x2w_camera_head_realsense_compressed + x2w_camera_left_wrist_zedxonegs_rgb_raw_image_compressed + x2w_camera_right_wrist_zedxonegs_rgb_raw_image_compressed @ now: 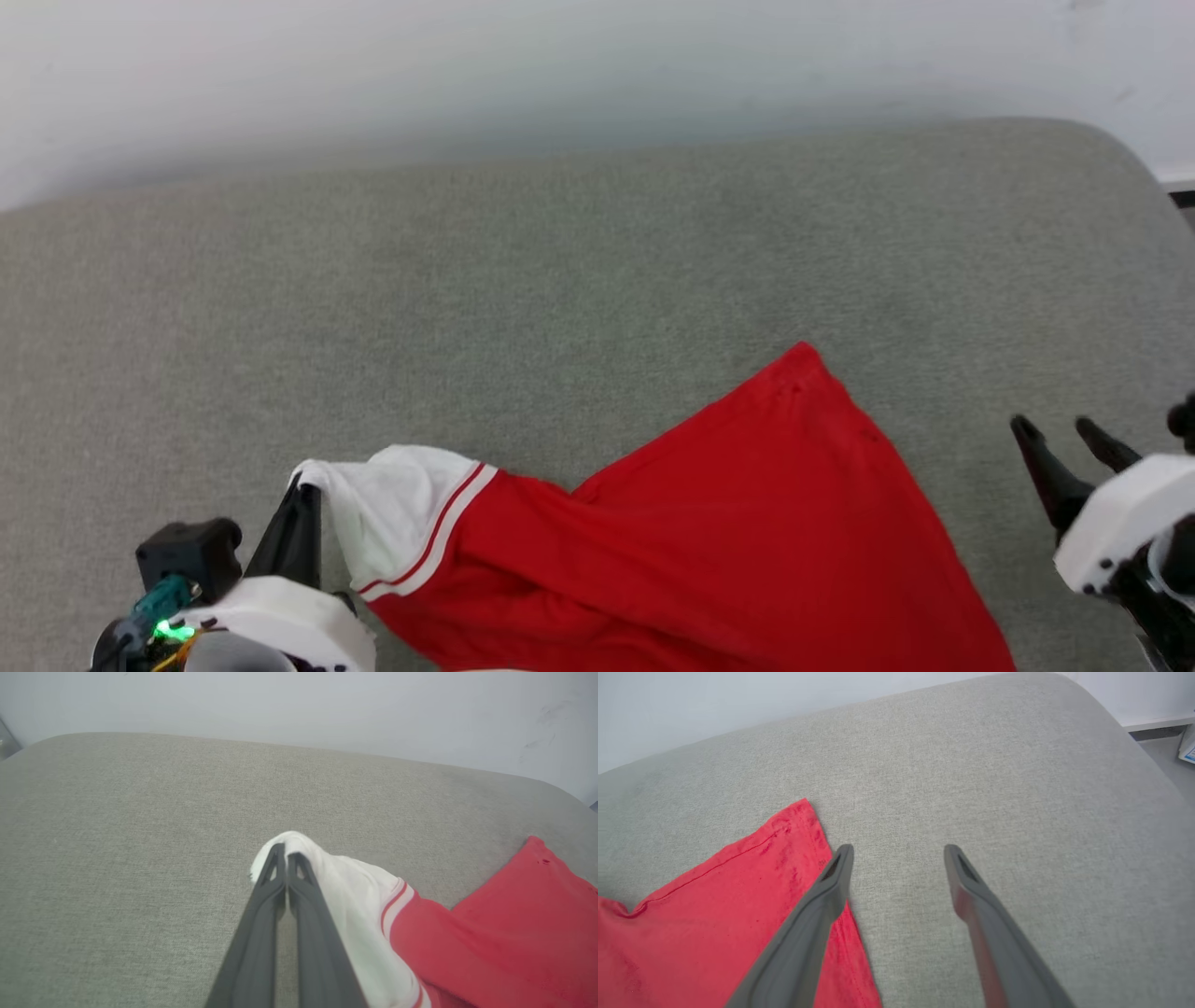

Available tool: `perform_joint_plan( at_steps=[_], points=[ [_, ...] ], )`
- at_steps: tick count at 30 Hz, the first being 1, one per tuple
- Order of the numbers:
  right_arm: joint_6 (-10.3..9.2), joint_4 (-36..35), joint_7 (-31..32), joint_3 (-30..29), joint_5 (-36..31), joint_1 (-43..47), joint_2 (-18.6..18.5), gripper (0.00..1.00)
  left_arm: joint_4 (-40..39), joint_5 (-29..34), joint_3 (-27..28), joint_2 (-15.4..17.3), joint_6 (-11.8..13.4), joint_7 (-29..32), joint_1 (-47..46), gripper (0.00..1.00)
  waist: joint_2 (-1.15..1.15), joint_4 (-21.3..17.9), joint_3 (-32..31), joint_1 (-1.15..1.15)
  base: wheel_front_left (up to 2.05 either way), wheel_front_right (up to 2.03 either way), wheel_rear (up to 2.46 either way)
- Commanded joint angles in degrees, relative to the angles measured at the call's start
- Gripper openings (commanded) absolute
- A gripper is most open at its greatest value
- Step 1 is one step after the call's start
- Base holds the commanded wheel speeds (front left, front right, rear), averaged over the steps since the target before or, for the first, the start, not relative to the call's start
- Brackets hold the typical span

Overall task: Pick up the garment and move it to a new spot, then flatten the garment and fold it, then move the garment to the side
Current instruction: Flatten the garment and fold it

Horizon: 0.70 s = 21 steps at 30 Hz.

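Clamped together, the left gripper (285,854) pinches the white short sleeve of the red jersey-style garment (747,523), with the cloth bunched over its dark fingertips; the right gripper (899,851) stands with its two long fingers spread wide and nothing between them, over bare upholstery just beside the garment's right edge; in the right wrist view one of its fingers crosses in front of the red hem, though whether it touches the cloth cannot be told; the garment lies on the near part of a broad grey-green woven cushion surface (560,261), with its red body fanned out toward the lower right of the head view, one hemmed corner pointing away toward the far side, and the sleeve with red and white striped trim at the lower left; any lettering on the front is hidden; the cushion has a rounded far right corner and runs up to a plain pale wall (560,65); past that corner the right wrist view shows a strip of grey floor (1164,760) below a dark skirting line.
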Motion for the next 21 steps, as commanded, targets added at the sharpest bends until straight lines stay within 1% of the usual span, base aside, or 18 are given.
perform_joint_plan(
  at_steps=[1,3,5,8,11,17,21],
  points=[
    [-0.04,0.7,-0.9,1.0,0.2,-1.6,0.2,1.00,-0.4,0.5,-0.2,0.2,-0.3,-0.1,-1.0,0.00,0.00,1.4,2.1,0.00,0.00,0.00,0.00],
    [-0.04,2.2,-1.3,2.9,0.7,-4.6,-0.1,1.00,-1.1,1.1,-0.3,0.3,-0.4,-0.1,-2.6,0.00,0.00,2.0,3.7,0.00,0.00,0.00,0.00],
    [-0.04,3.7,0.2,5.3,1.3,-7.5,-0.8,1.00,-1.8,1.9,-0.7,0.6,-0.7,0.2,-4.1,0.00,0.00,2.7,5.3,0.00,0.00,0.00,0.00],
    [-0.04,5.9,5.4,9.6,2.3,-12.2,-2.1,1.00,-2.5,2.8,-1.4,0.6,-1.1,0.7,-6.3,0.00,0.00,4.0,7.6,0.00,0.00,0.00,0.00],
    [-0.04,8.5,10.6,12.6,3.2,-17.0,-2.5,1.00,-3.0,3.6,-2.0,0.4,-1.7,1.0,-8.9,0.00,0.00,5.5,9.9,0.00,0.00,0.00,0.00],
    [-0.04,15.3,20.3,15.3,3.2,-25.8,-2.4,1.00,-2.7,5.2,-3.8,-0.8,-3.0,1.0,-13.3,0.00,0.00,8.7,13.8,0.00,0.00,0.00,0.00],
    [-0.04,20.8,26.5,16.3,2.6,-28.3,-1.7,1.00,-1.8,5.8,-5.2,-2.1,-4.0,0.7,-15.4,0.00,0.00,10.3,15.2,0.00,0.00,0.00,0.00]
  ],
)
